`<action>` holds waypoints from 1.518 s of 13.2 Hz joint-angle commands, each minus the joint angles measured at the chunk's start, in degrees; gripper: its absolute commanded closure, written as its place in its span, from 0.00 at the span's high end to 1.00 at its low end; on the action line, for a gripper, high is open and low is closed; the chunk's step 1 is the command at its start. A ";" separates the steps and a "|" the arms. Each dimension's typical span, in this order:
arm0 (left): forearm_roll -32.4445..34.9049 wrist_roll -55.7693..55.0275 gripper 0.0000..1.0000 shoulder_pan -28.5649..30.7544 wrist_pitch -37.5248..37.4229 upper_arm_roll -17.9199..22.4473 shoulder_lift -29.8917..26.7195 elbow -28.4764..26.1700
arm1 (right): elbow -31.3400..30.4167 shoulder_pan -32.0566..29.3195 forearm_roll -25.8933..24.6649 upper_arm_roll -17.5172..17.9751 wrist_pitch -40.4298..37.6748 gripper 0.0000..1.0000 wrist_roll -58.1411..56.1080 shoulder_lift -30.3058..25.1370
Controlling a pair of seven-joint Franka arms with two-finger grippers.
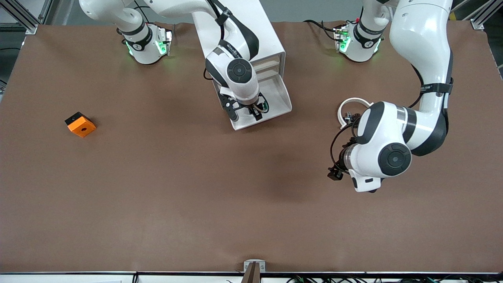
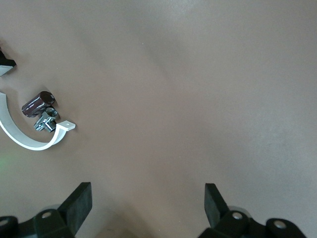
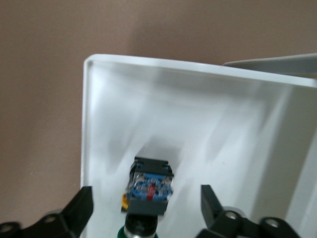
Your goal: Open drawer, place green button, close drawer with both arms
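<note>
The white cabinet stands at the back of the table with its bottom drawer pulled out. The button lies on the drawer's white floor; its bluish-grey base, black body and a sliver of green cap show. My right gripper hangs over the drawer, open, with the button between its fingers and touching neither. It also shows in the front view. My left gripper is open and empty over bare table toward the left arm's end; in the front view its wrist hides the fingers.
A white ring-shaped clip lies beside the left hand; the left wrist view shows it with a small dark and metal part inside its curve. An orange cube with a hole sits toward the right arm's end.
</note>
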 commanded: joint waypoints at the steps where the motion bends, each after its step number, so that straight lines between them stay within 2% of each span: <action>1: 1.15 0.69 1.00 -1.05 2.68 -0.47 -1.15 -1.68 | 4.43 -1.24 0.07 -0.92 -8.87 1.00 -1.49 -4.31; 3: 1.58 1.21 1.00 -1.40 9.51 -2.57 -1.24 -6.67 | 9.26 -5.36 0.50 -0.83 -19.22 1.00 -6.14 -7.21; 5: 6.56 2.35 1.00 -4.20 15.50 -3.37 -1.15 -11.33 | 14.18 -10.71 0.68 -0.83 -30.74 1.00 -13.07 -10.89; 7: 9.75 5.77 1.00 -8.32 17.11 -3.73 -0.63 -12.93 | 15.35 -17.21 0.77 -0.83 -39.19 1.00 -23.77 -15.89; 9: 8.28 6.40 1.00 -11.15 17.72 -4.34 -0.36 -13.20 | 14.91 -25.03 0.77 -0.83 -45.35 1.00 -39.30 -20.65; 11: 4.93 6.49 1.00 -10.90 19.21 -8.55 -0.01 -15.91 | 14.56 -32.41 0.60 -0.92 -48.97 1.00 -52.68 -23.03; 15: 4.75 6.75 1.00 -10.98 20.44 -14.26 0.26 -18.99 | 9.65 -47.18 -1.24 -1.01 -49.16 1.00 -81.50 -27.34; 17: 4.66 6.84 1.00 -10.80 20.97 -16.37 0.43 -19.61 | 7.19 -50.02 -6.67 -0.92 -46.98 1.00 -89.72 -28.66; 20: 4.66 6.84 1.00 -11.07 22.47 -18.49 0.87 -20.76 | -7.02 -53.53 -7.49 -1.01 -34.35 1.00 -98.32 -36.81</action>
